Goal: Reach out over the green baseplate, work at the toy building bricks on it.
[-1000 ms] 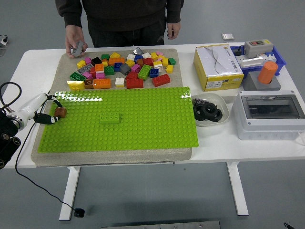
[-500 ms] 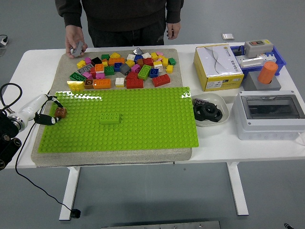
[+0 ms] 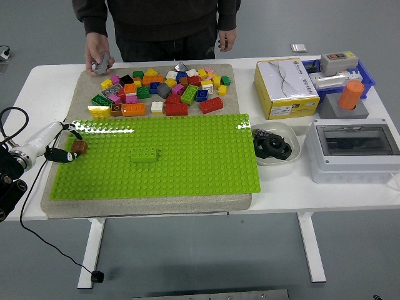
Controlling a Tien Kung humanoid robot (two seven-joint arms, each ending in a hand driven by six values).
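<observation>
On the green baseplate [image 3: 187,156], at its left edge, the left hand [image 3: 62,150] pinches a brown brick [image 3: 79,147].

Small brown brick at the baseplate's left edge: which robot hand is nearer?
Left. The left hand is at the small brown brick, its fingers closed around it at the green studded baseplate's left edge. The right hand is out of view.

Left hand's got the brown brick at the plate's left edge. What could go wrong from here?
The left hand pinches the brown brick only at its fingertips, so it may slip or twist. The brick sits right at the green baseplate edge and could miss the studs. A black cable hangs beside the arm and might snag.
</observation>
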